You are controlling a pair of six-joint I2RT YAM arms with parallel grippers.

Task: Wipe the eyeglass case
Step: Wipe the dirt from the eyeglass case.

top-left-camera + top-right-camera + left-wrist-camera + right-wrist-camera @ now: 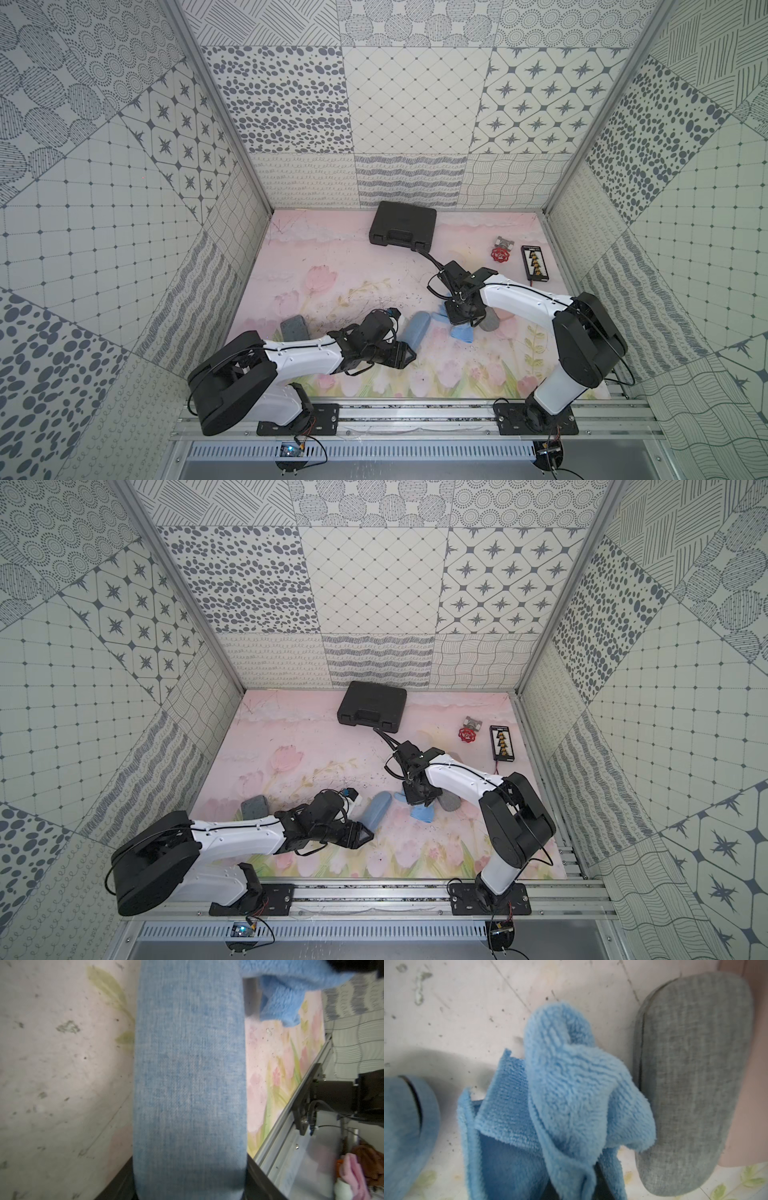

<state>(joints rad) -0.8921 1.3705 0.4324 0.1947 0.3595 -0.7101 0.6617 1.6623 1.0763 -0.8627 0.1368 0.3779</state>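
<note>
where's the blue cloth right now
In both top views the blue cloth is bunched in the right gripper, on the right half of the mat. It sits between the blue eyeglass case and the grey case.

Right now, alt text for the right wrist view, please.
A bunched blue fluffy cloth fills the middle, pinched in the shut right gripper over the pink mat. A closed grey eyeglass case lies close beside it; the rounded end of a blue eyeglass case shows at the opposite edge.
</note>
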